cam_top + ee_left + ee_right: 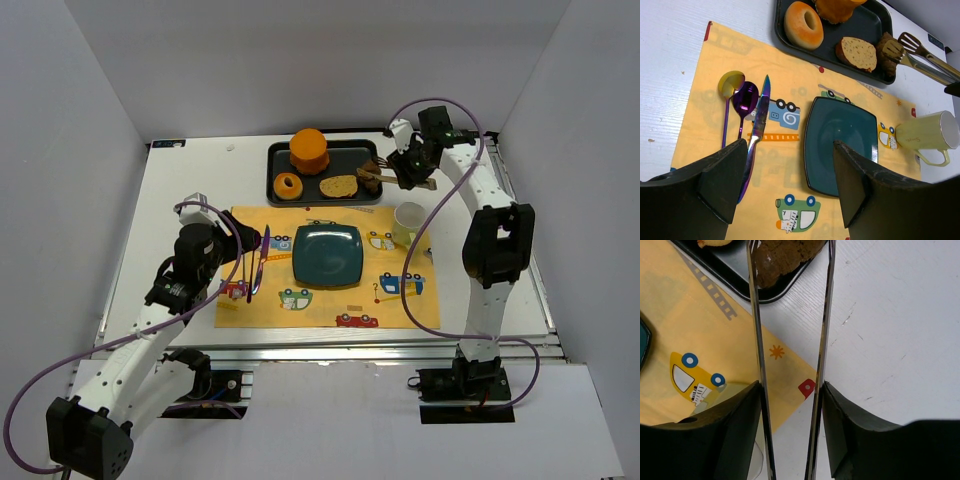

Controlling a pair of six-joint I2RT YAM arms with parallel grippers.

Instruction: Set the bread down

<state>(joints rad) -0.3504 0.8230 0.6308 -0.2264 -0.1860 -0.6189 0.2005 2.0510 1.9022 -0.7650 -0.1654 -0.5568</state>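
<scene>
The bread lies on a black tray (pixel 275 190) at the back. The flat golden-tan slice (pixel 338 186) is in the tray's middle, and the dark brown roll (pixel 368 178) is at its right end. My right gripper (pixel 415 165) is shut on metal tongs (pixel 385 170). In the right wrist view the two tong arms (pixel 756 340) run forward from my gripper (pixel 791 405) and straddle the roll (pixel 785 255), which rests on the tray. My left gripper (pixel 790 167) is open and empty above the yellow placemat, near the teal plate (pixel 840 145).
An orange-glazed doughnut (pixel 288 186) and a tall orange cylinder (pixel 309 150) share the tray. A pale cup (pixel 408 220) lies right of the plate (pixel 327 255). A knife (pixel 759 125) and two spoons (pixel 742 100) lie on the placemat's left side.
</scene>
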